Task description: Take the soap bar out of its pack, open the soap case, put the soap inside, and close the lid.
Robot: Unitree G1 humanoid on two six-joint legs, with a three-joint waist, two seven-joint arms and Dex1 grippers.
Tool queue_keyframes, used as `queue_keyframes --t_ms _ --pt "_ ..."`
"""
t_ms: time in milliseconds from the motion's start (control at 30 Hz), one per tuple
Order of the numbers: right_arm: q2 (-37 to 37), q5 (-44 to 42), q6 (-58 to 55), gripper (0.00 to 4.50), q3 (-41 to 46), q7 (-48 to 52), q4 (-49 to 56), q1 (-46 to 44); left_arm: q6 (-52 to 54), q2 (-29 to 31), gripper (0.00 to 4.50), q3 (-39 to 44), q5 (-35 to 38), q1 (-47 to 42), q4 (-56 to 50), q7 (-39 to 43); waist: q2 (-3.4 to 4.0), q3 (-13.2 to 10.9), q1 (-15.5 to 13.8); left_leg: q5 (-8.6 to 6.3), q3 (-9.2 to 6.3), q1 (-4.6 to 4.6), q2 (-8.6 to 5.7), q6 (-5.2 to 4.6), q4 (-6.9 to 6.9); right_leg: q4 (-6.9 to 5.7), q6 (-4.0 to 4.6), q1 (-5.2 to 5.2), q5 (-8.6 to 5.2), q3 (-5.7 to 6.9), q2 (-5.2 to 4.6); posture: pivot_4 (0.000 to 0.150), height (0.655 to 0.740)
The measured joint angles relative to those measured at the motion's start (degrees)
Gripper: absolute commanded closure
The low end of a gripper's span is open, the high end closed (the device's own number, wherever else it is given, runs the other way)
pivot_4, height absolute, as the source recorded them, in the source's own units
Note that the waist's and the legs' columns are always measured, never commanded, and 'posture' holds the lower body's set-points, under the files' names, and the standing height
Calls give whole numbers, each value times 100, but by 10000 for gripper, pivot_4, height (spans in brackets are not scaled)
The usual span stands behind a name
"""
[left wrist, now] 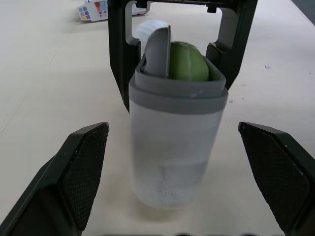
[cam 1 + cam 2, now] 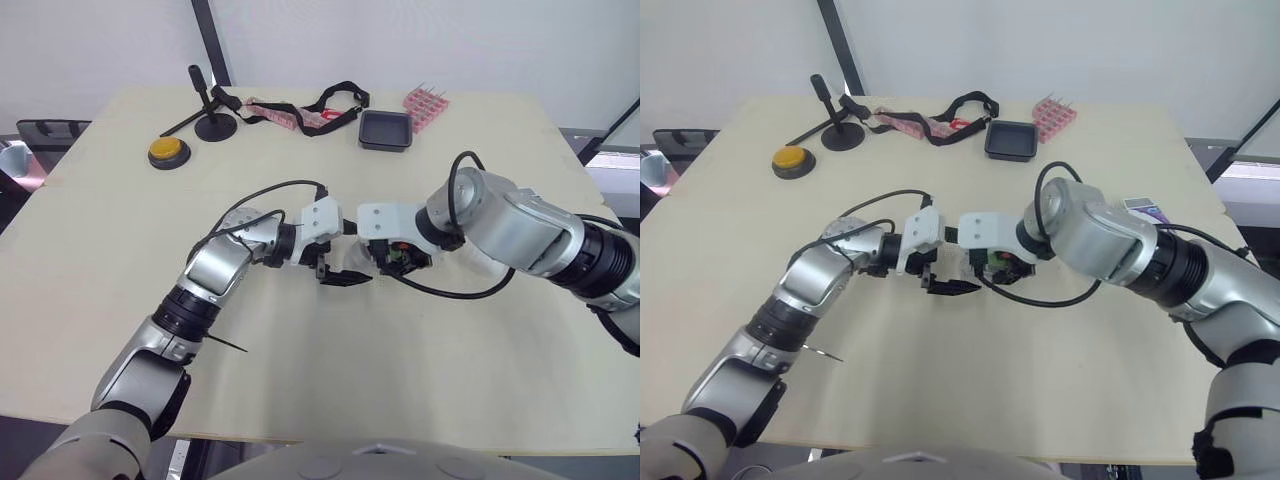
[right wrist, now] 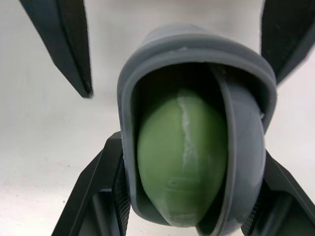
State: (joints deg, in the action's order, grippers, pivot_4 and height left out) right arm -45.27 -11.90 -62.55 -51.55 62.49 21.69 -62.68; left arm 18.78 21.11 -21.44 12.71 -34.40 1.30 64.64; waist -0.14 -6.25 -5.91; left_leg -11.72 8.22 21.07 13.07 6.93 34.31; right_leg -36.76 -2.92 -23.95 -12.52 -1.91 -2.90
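The pale surface is crossed by both arms, which meet near its middle. The right gripper is seen with its jaws closed on the soap case, taken at the grey upper band, so that the case is stood on end on the surface. The left gripper is held facing it, jaws spread wide to either side of the case and touching nothing. The green soap is lodged inside, and the lid is partly raised beside it (a small printed box, probably the emptied pack, lies well apart). The case is judged light, stiff, smooth-walled and easily tipped. Pressure is best applied on the lid's outer face, against the held band.
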Motion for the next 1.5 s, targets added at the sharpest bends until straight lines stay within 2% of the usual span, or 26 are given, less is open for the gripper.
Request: queue_keyframes --t_ms 400,567,667,700,1333,1400,1500 --pt "126 144 -89 23553 1 168 5 1 -131 -79 85 -11 -18 -38 39 -6 0 0 -4 1 0 -1 0 -1 4 -6 0 0 0 -2 0 1500 7400" --pt "138 148 -127 23553 1 172 15 1 -177 -101 14314 -22 -75 -38 44 -10 0 0 -3 1 0 -1 0 -2 4 -8 0 0 0 -2 0 1500 7400" --pt "140 213 -150 23553 3 169 10 1 -227 -115 24686 -84 -117 -38 44 32 0 0 -6 1 0 -1 0 -2 5 -9 0 0 0 -2 0 1500 7400" --pt "140 215 -166 23553 3 178 10 5 -259 -109 25984 -106 -123 -37 45 38 0 0 -6 1 0 -1 0 -2 5 -9 0 0 0 -3 0 1500 7400" --pt "196 297 -160 23553 5 166 9 68 -452 -95 25984 -119 -225 -18 110 75 0 0 -9 1 0 -2 0 -2 10 -17 0 0 0 -5 0 1500 7400" --pt "195 312 -153 14400 5 175 11 109 -470 -112 25984 -136 -229 10 125 64 0 0 -10 1 0 -2 0 -2 10 -17 0 0 0 -4 0 1500 7400" --pt "191 313 -141 4868 32 185 8 156 -533 -134 25984 -175 -258 46 193 60 0 0 -9 1 0 -2 0 -2 11 -19 0 0 0 -4 0 1500 7400"
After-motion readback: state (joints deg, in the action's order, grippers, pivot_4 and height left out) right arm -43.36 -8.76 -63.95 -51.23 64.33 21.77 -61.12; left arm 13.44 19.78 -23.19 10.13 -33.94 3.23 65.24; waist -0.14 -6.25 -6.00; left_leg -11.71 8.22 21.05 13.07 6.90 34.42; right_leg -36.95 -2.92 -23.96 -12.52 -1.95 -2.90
